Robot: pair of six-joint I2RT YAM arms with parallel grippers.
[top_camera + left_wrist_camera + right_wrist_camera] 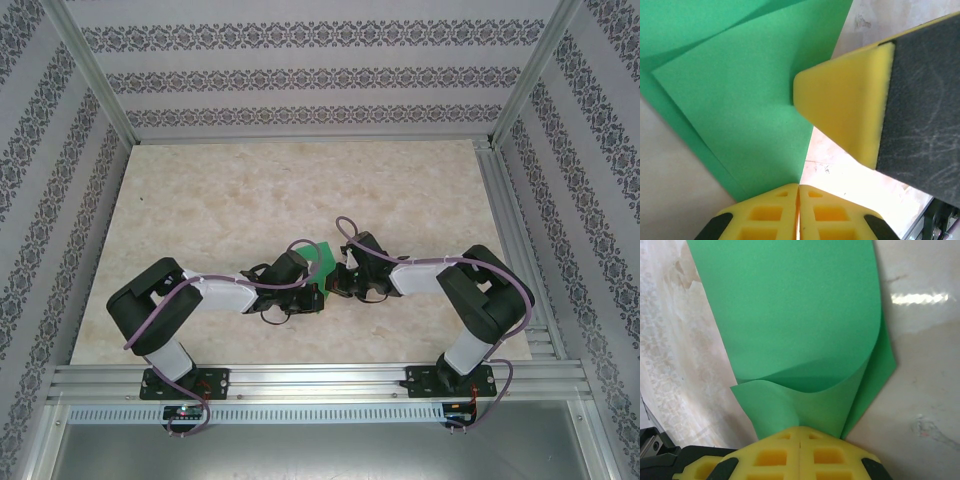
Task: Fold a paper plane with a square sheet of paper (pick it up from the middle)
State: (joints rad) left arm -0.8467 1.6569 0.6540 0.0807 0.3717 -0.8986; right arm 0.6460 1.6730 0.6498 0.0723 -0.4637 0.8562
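The square sheet of paper (326, 260) is bright green and partly folded, sitting mid-table between the two arms. In the left wrist view a flat folded flap of the paper (740, 90) narrows down to my left gripper (798, 186), whose yellow jaws are shut on its corner. One yellow and black finger of the right gripper (850, 110) presses against the paper's edge from the right. In the right wrist view the paper (800, 315) curls up in a soft fold out of my right gripper (800, 429), which is shut on it.
The beige marbled table (250, 200) is walled by patterned panels on three sides. An aluminium rail (320, 380) carrying both arm bases runs along the near edge. The two grippers (318, 282) (342, 270) nearly touch over the paper.
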